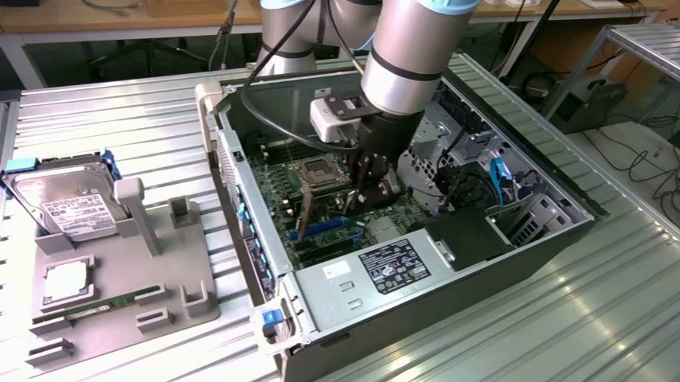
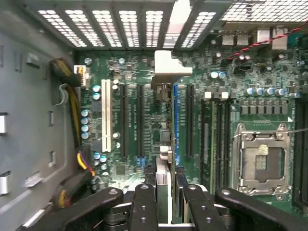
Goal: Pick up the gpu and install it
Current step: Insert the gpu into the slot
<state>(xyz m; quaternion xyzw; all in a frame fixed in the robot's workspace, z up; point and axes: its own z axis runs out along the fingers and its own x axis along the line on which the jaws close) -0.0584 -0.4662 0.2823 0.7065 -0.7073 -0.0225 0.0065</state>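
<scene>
Inside the open computer case [image 1: 250,239], the gpu [image 2: 163,144] stands on edge over the green motherboard [image 2: 139,72]. In the wrist view it is a thin edge running along the blue slot [image 2: 175,120], with its silvery end bracket [image 2: 167,72] toward the vented rear wall. In the exterior view its tan-brown face [image 1: 306,208] shows toward the exterior view's left of the black fingers. My gripper [image 2: 166,192] [image 1: 374,191] reaches down into the case and is shut on the card, a black finger [image 2: 144,204] on each side of it.
A CPU socket [image 2: 262,159], a white slot [image 2: 106,115] and cable bundles [image 2: 72,96] surround the card. The power supply [image 1: 383,267] sits at the near end of the case. At the exterior view's left, a grey fixture [image 1: 181,278] holds a hard drive [image 1: 69,203] and a RAM stick [image 1: 101,306].
</scene>
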